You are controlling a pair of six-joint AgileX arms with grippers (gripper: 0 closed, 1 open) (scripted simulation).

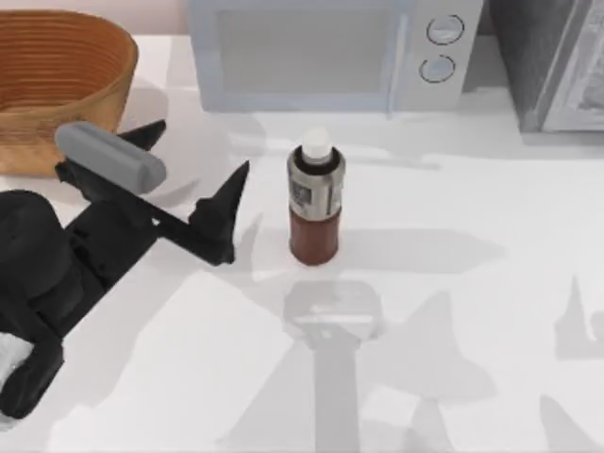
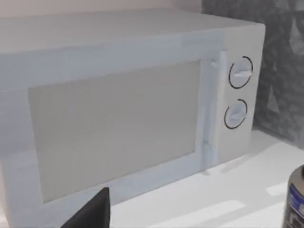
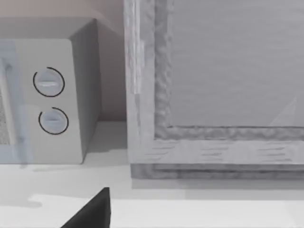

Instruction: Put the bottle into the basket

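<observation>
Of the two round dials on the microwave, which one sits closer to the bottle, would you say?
The lower dial on the microwave. In the top view it lies below the upper dial, on the side toward the bottle.

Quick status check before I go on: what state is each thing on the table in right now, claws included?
Bottle: upright on the table, white cap on, not held.
Basket: upright at the top view's far left corner, nothing seen in the visible part.
Microwave: door closed.
Left claw: open, low over the table, left of the bottle, not touching it.
</observation>
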